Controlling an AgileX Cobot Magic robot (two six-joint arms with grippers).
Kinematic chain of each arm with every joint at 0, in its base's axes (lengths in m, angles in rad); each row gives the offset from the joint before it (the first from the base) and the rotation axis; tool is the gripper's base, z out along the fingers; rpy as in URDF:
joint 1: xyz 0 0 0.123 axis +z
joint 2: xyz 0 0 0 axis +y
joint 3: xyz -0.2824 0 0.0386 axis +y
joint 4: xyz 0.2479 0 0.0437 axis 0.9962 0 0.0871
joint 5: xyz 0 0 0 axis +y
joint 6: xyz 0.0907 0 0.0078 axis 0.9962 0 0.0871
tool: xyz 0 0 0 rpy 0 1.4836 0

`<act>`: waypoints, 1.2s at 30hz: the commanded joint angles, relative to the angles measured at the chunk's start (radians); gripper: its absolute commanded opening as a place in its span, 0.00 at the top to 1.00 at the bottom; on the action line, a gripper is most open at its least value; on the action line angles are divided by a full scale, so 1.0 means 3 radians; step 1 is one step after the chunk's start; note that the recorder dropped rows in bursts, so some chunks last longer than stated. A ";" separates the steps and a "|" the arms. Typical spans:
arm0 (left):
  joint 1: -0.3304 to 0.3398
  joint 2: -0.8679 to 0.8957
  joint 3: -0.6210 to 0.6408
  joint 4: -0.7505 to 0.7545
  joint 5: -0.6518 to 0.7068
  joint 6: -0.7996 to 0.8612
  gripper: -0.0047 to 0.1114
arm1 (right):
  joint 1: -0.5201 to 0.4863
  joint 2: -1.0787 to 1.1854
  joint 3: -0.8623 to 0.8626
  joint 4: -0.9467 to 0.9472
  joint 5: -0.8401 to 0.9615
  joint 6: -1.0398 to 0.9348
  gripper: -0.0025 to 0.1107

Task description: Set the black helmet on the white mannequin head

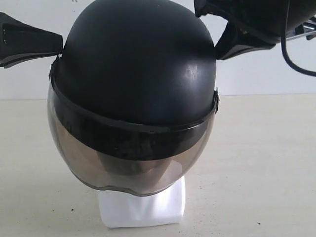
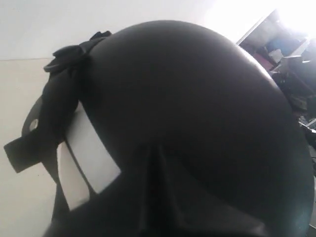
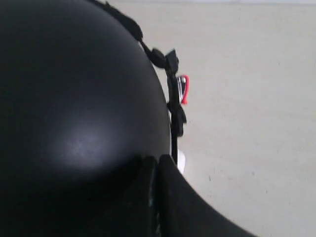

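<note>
Nearest, the smoky visor [image 1: 126, 168] hangs in front of the white mannequin head [image 1: 143, 210] and hides the face. Only the neck and squarish base show below it. The black helmet [image 1: 138, 59] sits over the head, its brim slanting lower on the right arm's side, so it looks not quite level.

On either side of the head, at crown height, the left gripper [image 1: 58, 45] and right gripper [image 1: 220, 49] touch the shell. Both wrist views show each claw's fingers together, with the tips pushed against the shell rather than pinching it.

To finish well, I judge the arms should press down gently and evenly until the brim is level. They should keep the strap [image 2: 34, 148] from catching under the rim, then draw away sideways without dragging the helmet. Behind the head lies the pale table [image 1: 266, 163].
</note>
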 commanded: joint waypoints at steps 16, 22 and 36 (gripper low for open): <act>0.0009 -0.0041 0.0320 0.0092 0.0119 0.0133 0.92 | 0.0028 -0.0003 0.0009 0.0597 -0.0109 -0.0383 0.98; 0.0009 -0.0033 0.0320 0.0092 0.0199 0.0133 0.92 | 0.0028 -0.0003 0.0009 0.0648 -0.0161 -0.0411 0.98; 0.0009 -0.0080 0.0320 0.0092 0.0103 0.0133 0.92 | 0.0028 -0.0009 0.0009 0.0624 -0.0190 -0.0428 0.98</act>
